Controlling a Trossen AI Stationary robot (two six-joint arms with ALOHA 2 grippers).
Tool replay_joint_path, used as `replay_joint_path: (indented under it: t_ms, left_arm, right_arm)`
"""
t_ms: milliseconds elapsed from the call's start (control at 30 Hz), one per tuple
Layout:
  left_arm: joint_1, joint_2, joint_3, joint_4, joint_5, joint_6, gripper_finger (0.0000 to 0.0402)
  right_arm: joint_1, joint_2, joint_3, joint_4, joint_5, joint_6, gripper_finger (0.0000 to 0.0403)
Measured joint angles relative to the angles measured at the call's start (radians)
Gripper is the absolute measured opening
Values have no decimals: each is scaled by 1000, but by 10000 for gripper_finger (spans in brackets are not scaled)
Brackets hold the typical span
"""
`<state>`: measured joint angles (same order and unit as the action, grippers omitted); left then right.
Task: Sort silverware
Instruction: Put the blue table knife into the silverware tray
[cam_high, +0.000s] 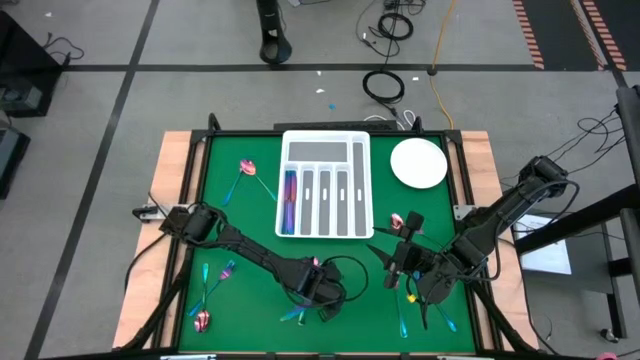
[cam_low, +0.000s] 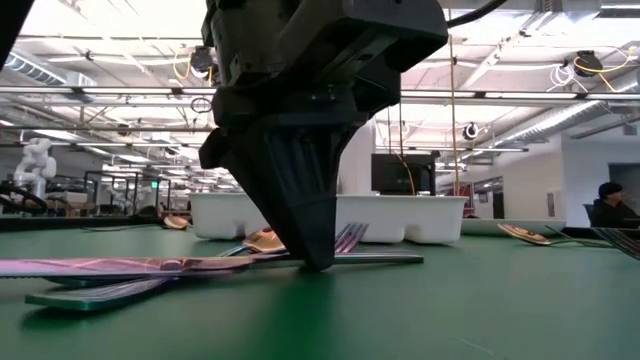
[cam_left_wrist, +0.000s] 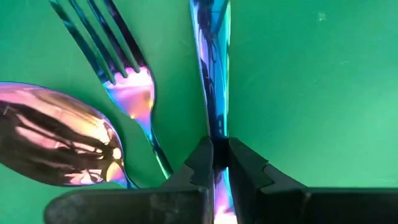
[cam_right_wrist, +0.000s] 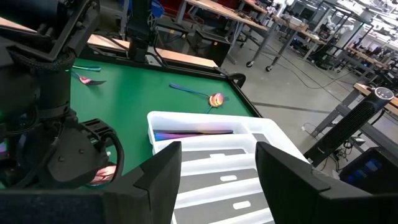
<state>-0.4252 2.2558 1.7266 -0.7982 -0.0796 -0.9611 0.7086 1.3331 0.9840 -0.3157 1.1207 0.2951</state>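
— Green felt all around me, and what lies on it near my left gripper (cam_left_wrist: 221, 163)?

— Three pieces at the near edge of the table (cam_high: 215, 225): a knife (cam_left_wrist: 212, 74), a fork (cam_left_wrist: 124, 68) just beside it, and a spoon (cam_left_wrist: 59, 140) on the fork's far side. My left fingers (cam_left_wrist: 200, 163) are pressed in on the knife's slim handle, one on each flat side, pinching it.

— How does the knife lie from those jaws?

— Straight ahead. Its long axis runs away from my wrist, square across the line between my fingertips, so the grip crosses the narrow width, which is what I want. It lies flat on the felt; from table height I see my fingertips down at the surface.

— And the fork?

— Near the knife but apart from it at the point where I hold. Its tines point the same way as the knife. I judge that a straight lift would clear it, though the fork's handle curves in close under my left finger.

— Where must the knife go?

— To the white compartmented tray (cam_high: 325, 145) at the far middle of the table, well apart from me. Its leftmost slot already holds a few pieces of silverware (cam_high: 289, 200).

— Your right gripper (cam_right_wrist: 217, 171)?

— It hangs above the table to the right of the tray, jaws half open, empty. It is nearer the tray, but the knife is on my left arm's side.
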Motion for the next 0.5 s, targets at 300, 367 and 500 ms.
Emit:
replay_joint_path:
  t_ms: [300,367,500]
  left_arm:
    - [10,-2,12,12,28,3,18]
    - [12,-7,12,18,28,6,18]
    - [12,-38,13,30,19,9,12]
  right_arm:
    - [0,0,0,0,0,0,194]
    - [0,0,0,0,0,0,194]
    - [0,0,0,0,0,0,194]
